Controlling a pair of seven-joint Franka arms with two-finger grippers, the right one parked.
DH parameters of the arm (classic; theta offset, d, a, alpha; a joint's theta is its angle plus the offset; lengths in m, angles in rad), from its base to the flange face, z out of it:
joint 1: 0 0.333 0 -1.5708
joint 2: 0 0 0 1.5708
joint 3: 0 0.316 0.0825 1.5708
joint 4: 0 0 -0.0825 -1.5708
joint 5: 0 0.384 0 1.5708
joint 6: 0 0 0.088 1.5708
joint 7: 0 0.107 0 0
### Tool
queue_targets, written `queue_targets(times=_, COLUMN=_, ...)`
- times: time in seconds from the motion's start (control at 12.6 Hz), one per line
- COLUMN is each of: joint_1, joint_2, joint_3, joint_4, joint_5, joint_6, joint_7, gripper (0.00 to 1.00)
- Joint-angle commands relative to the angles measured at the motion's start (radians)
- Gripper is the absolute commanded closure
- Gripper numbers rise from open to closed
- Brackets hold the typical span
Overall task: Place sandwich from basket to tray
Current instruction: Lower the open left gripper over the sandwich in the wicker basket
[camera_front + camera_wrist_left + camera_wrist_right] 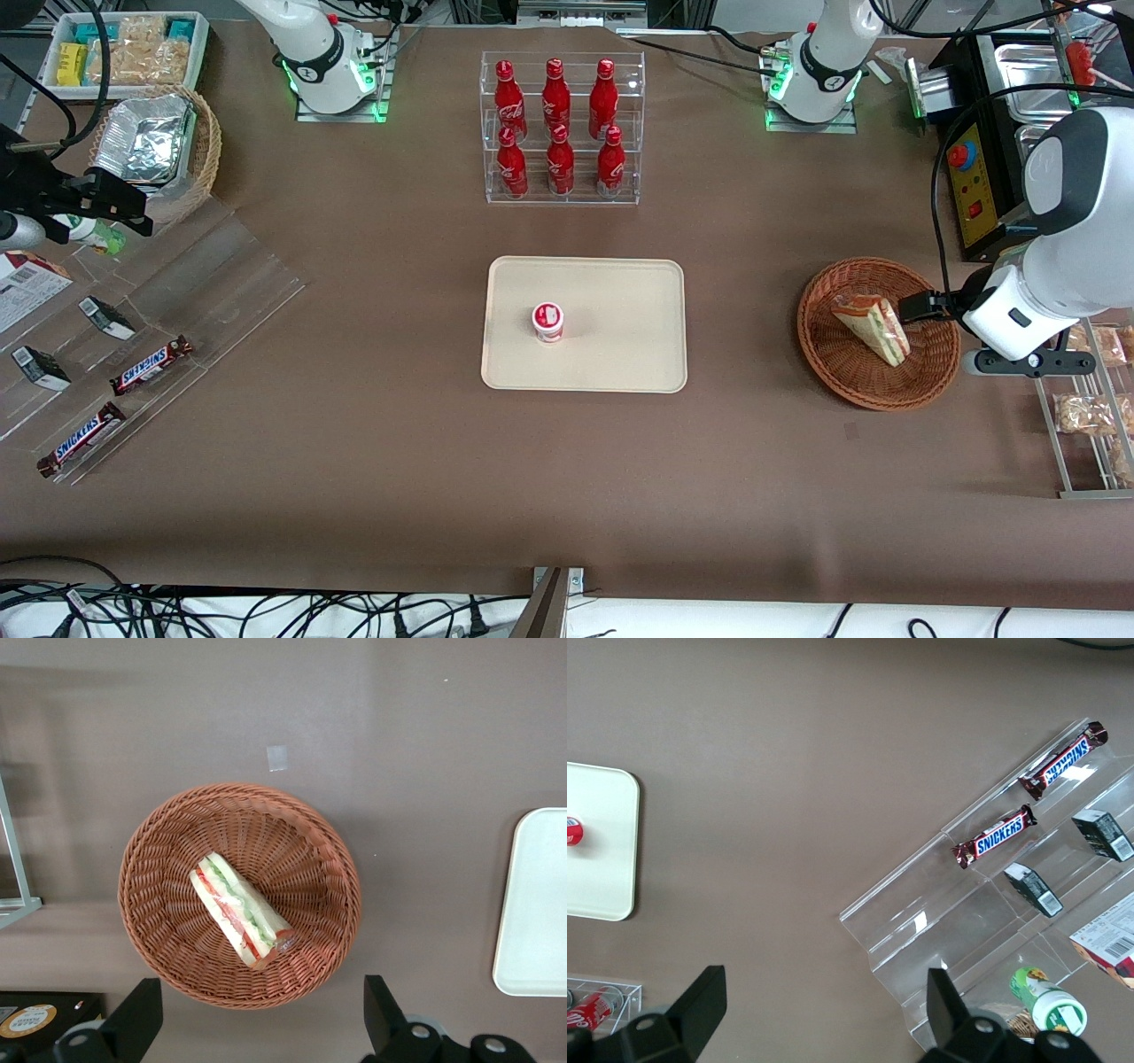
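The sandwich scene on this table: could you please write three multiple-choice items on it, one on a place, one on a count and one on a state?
1. Where does the sandwich lie?
A. on the tray
B. in the basket
C. on the bare table

2. How many red bottles stand in the clear rack?
A. four
B. six
C. eight

3. How is the gripper?
A. open above the basket
B. shut on the sandwich
C. resting on the tray

Key:
1 B, it rests inside the basket, apart from the tray.
2 B, the red bottles form two rows of three.
3 A, its fingers are spread with nothing between them.
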Motion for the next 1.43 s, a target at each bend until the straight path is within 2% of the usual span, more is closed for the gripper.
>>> queue_targets(times=0.0, joint_1=0.0, joint_2=0.019, joint_3=-0.003, joint_4=0.043, joint_5=-0.022, joint_6=-0.033, joint_7=0.022, gripper=0.0)
queue_targets(times=0.4, joint_1=0.014, joint_2=0.021, joint_3=0.0, joint_4=0.059, joint_5=-0.011, joint_6=-0.045, joint_7=0.004, gripper=0.0)
queue_targets(times=0.64, joint_1=0.017, joint_2=0.021, joint_3=0.002, joint_4=0.048, joint_5=-0.01, joint_6=-0.06, joint_7=-0.119, gripper=0.0)
queue_targets(times=0.95, joint_1=0.054, joint_2=0.027, joint_3=0.009, joint_4=0.016, joint_5=-0.014, joint_6=-0.082, joint_7=-0.139, gripper=0.0)
queue_targets(times=1.35, joint_1=0.048, joint_2=0.056, joint_3=0.003, joint_4=-0.024, joint_5=-0.013, joint_6=-0.042, joint_7=-0.441, gripper=0.0)
